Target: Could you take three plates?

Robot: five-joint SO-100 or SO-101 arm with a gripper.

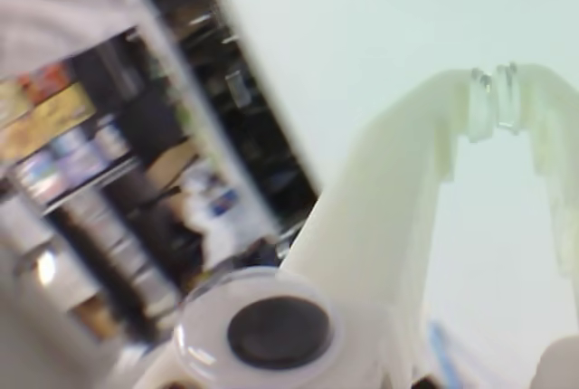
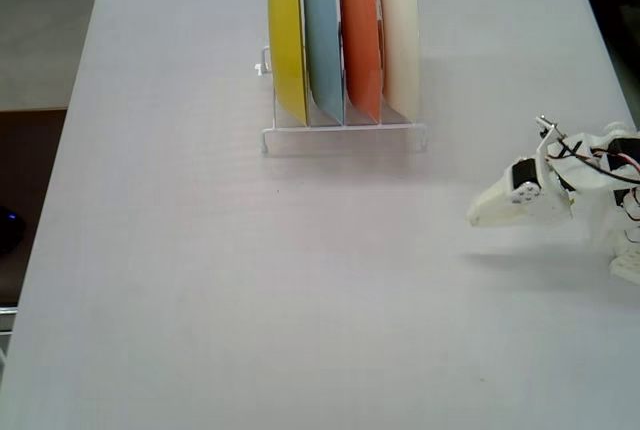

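Four plates stand on edge in a white wire rack point(image 2: 340, 131) at the back middle of the table in the fixed view: yellow, light blue point(image 2: 322, 35), orange-red point(image 2: 358, 35) and cream-white point(image 2: 400, 35), side by side. My gripper point(image 2: 476, 218) hovers to the right of and nearer than the rack, pointing left, well apart from the plates. In the wrist view the white fingers meet at their tips, so the gripper point(image 1: 495, 92) is shut with nothing between them. No plate shows in the wrist view.
A yellow plate point(image 2: 287, 40) stands in the rack's leftmost slot, next to the light blue one. The pale table point(image 2: 250, 290) spreads wide in front of the rack. Its edge and a blurred dark room show at the wrist view's left.
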